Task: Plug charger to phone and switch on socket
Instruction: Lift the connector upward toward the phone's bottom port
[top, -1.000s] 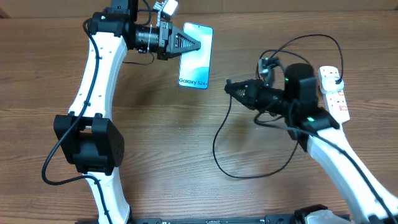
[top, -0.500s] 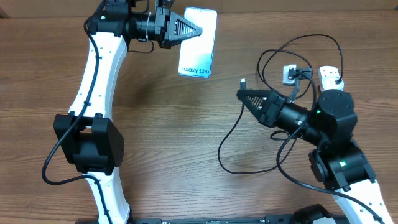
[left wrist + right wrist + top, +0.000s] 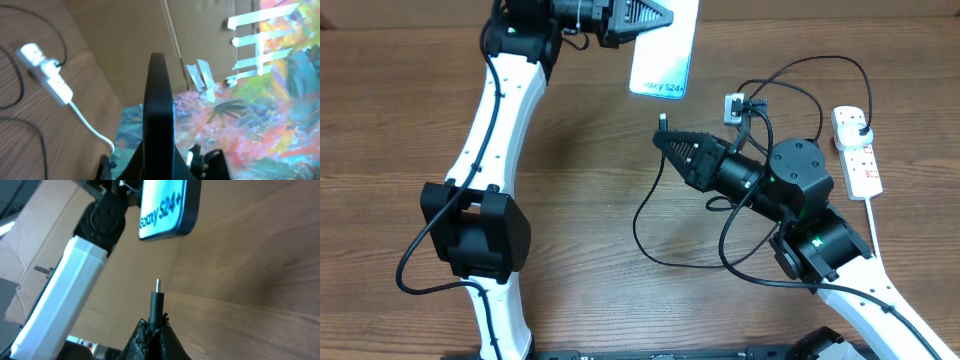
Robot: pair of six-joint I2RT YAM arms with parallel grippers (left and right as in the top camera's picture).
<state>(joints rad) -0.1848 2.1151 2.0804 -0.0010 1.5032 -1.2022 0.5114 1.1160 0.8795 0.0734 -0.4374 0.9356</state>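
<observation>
My left gripper (image 3: 668, 17) is shut on the phone (image 3: 665, 55) and holds it in the air near the table's far edge. Its lit blue screen faces up, and the "Galaxy" end points toward the right arm. The left wrist view shows only the phone's black edge (image 3: 159, 115) between the jaws. My right gripper (image 3: 661, 138) is shut on the charger's connector (image 3: 662, 122), whose tip (image 3: 157, 296) points at the phone's lower end (image 3: 165, 207), a short gap away. The black cable (image 3: 645, 225) loops back to the white socket (image 3: 855, 155) at the right.
The charger's slack lies in wide loops (image 3: 800, 70) on the wooden table around the right arm. The socket's thick white cord (image 3: 95, 132) runs off the table edge. The left arm's white link (image 3: 65, 295) stands close beside the phone. Cardboard and a colourful cloth lie beyond the table.
The left gripper has carried the phone up and to the right. The right gripper has swung left with the connector, now just below the phone's lower end.
</observation>
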